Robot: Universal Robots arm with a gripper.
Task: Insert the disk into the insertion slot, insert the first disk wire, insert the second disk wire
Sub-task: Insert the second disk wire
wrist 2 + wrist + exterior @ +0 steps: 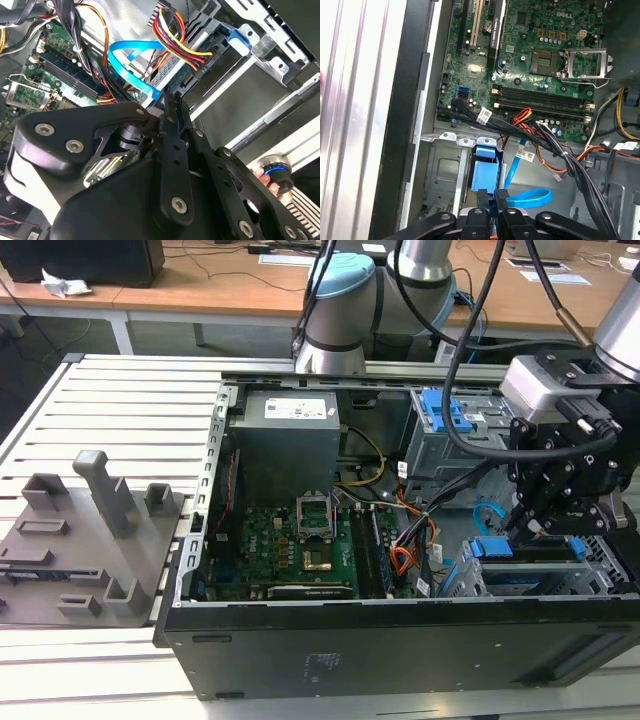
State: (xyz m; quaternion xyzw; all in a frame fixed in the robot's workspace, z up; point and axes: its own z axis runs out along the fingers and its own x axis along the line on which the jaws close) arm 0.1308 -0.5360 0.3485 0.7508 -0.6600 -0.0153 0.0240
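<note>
The gripper (pixel 494 199) hangs over the disk (pixel 485 175) seated in the insertion slot (pixel 610 562), its fingers pressed nearly together beside the light blue cable (pixel 532 198).

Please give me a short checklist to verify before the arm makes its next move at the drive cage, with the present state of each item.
1. Disk seated in the insertion slot: ok, its blue carrier lies inside the cage.
2. Gripper placed over the disk's end: ok in the exterior view.
3. Gripper fingers closed: ok, their tips nearly meet in the first wrist view.
4. First disk wire plugged in: cannot tell.
5. Light blue cable away from the fingers: not ok, it loops right beside them.
</note>
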